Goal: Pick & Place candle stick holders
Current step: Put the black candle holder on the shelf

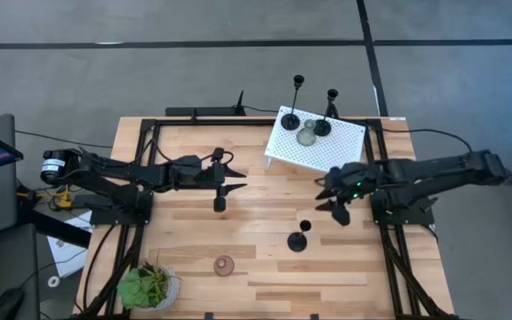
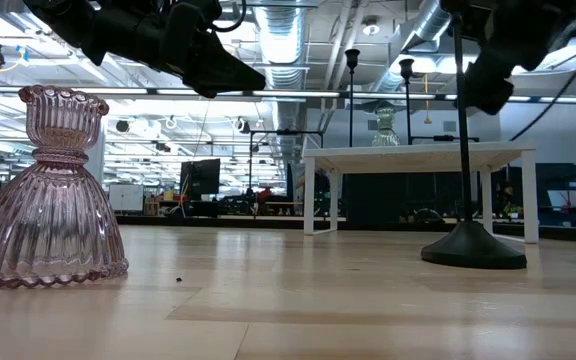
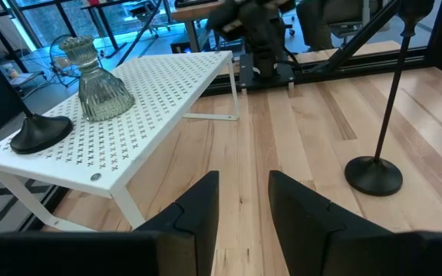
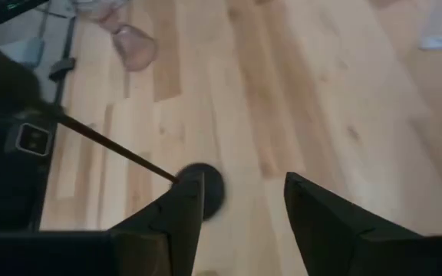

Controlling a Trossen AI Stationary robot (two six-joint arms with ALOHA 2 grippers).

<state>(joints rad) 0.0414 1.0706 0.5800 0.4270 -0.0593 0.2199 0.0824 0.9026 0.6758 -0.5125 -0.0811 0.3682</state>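
Note:
A tall thin black holder (image 1: 300, 236) stands on its round base on the table near the middle right; it also shows in the low view (image 2: 471, 240) and the right wrist view (image 4: 206, 186). Two more tall black holders (image 1: 292, 117) (image 1: 324, 124) and a squat grey-green one (image 1: 307, 136) stand on the white perforated stand (image 1: 318, 142). A squat pinkish-brown holder (image 1: 225, 265) stands near the table's near edge. My left gripper (image 1: 238, 178) is open above the table's middle. My right gripper (image 1: 325, 197) is open, just right of the lone tall holder, touching nothing.
A small green potted plant (image 1: 148, 286) stands at the table's near left corner. The white stand takes up the far right of the table. Bare wood lies between the two grippers and along the near edge.

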